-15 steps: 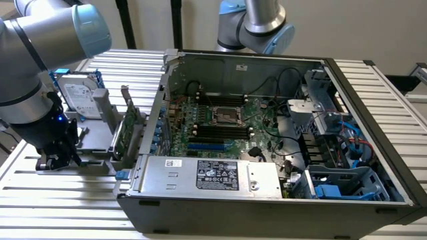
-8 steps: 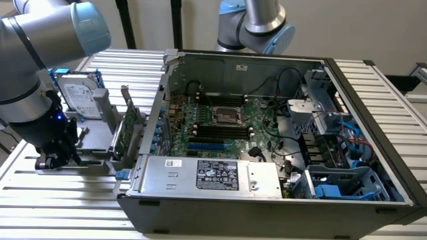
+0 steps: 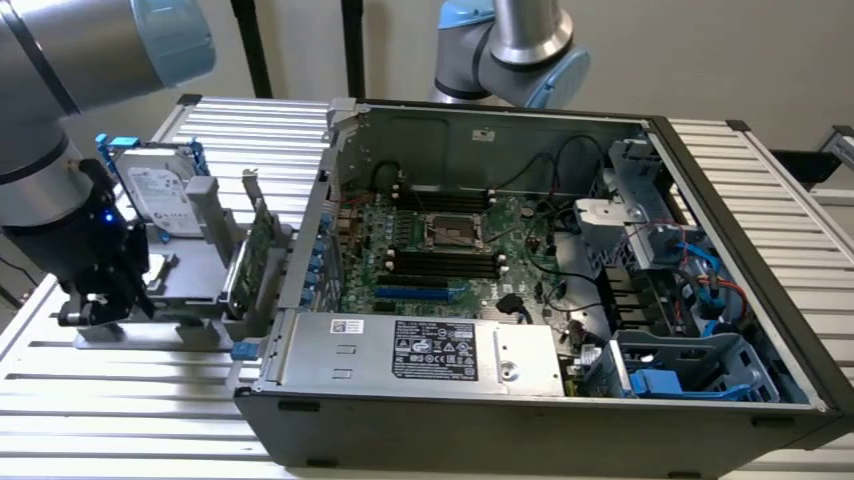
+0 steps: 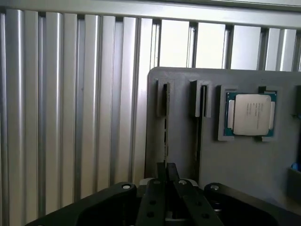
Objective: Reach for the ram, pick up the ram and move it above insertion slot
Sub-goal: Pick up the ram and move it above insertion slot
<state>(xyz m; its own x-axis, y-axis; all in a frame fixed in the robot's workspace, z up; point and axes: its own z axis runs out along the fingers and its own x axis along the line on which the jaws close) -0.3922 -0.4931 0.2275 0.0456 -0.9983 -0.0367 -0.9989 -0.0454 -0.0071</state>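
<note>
The ram (image 4: 165, 123) is seen edge-on as a thin dark-green stick, standing in a narrow slot of the grey holder plate (image 4: 181, 141). Its near end runs between my two black fingers (image 4: 159, 186), which are drawn together on it. The gripper (image 4: 166, 165) is shut on the ram, which still sits in the holder. In the exterior view my gripper (image 3: 100, 300) hangs low over the holder at the exterior view's left. The black memory slots (image 3: 441, 262) lie on the motherboard inside the open computer case (image 3: 534, 400).
Beside the ram is a second narrow slot (image 4: 200, 117) and a processor (image 4: 251, 114) in a square recess. A tall green expansion card (image 3: 254, 262) and a hard drive (image 3: 154, 200) stand between my gripper and the case wall. A ribbed metal table (image 3: 120, 420) lies underneath. A second arm (image 3: 514, 50) stands behind the case.
</note>
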